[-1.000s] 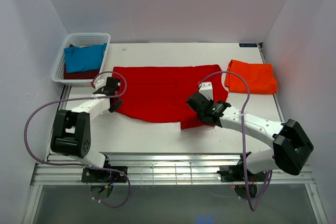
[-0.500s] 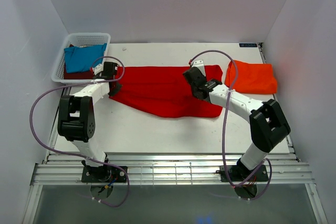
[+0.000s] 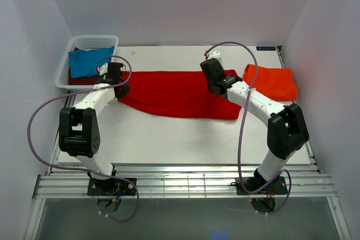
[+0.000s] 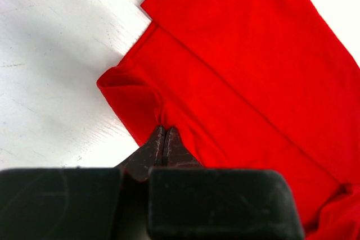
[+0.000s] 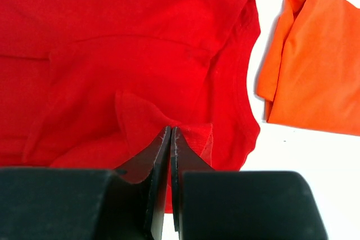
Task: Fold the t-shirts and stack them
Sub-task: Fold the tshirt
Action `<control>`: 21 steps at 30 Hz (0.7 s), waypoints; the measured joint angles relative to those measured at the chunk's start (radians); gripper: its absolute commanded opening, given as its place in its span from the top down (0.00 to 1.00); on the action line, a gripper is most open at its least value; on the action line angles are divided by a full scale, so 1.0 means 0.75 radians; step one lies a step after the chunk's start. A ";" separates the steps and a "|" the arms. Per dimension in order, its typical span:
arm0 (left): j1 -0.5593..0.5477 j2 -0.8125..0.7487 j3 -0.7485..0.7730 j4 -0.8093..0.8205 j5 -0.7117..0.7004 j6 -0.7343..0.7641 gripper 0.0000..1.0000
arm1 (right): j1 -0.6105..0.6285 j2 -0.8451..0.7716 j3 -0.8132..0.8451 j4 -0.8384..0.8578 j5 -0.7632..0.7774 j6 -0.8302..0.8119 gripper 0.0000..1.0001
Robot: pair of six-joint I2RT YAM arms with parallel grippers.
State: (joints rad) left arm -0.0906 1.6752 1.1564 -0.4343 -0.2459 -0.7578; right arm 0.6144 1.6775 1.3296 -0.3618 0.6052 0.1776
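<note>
So the whole thing sits inside a plain booth: pale walls (image 3: 180, 4) on the left, back and right, boxing in a white tabletop (image 3: 169, 139) with a slightly scuffed, painted look up close. A metal rail frame (image 3: 180, 186) runs along the near edge where both arms are bolted, and purple cables (image 3: 34, 133) loop off each arm. The bright red t-shirt (image 3: 174, 91) lies across the back half of the tabletop as a long doubled-over band, stretching from near the basket on the left to just beside the orange-red t-shirt (image 3: 273, 82) on the right. A thin strip of bare white shows between those two in the right wrist view. The orange-red one is already folded into a neat block at the back right. The white mesh basket (image 3: 93, 40) sits in the back left corner with a teal-blue t-shirt (image 3: 84, 63) lying on top of a dark maroon one (image 3: 79, 81). The left tool (image 4: 165, 136) is pressed together, pinching the red shirt's cloth at its left end, right by a sleeve fold. The right tool (image 5: 170, 136) is also squeezed tight on a little raised tuck of red fabric near the shirt's right end. Both arms reach well forward over the tabletop.
</note>
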 measured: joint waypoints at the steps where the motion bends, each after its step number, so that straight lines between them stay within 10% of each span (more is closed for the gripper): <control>1: 0.000 0.000 0.000 0.000 0.001 0.000 1.00 | -0.006 0.012 0.012 -0.001 -0.002 -0.005 0.92; 21: 0.004 -0.405 -0.245 -0.051 0.030 -0.040 1.00 | -0.065 0.061 0.076 0.003 -0.048 -0.063 0.92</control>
State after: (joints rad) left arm -0.0879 1.3716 0.9730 -0.4725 -0.2237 -0.7876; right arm 0.5655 1.7233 1.3865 -0.3595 0.5690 0.1307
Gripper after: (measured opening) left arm 0.008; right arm 0.078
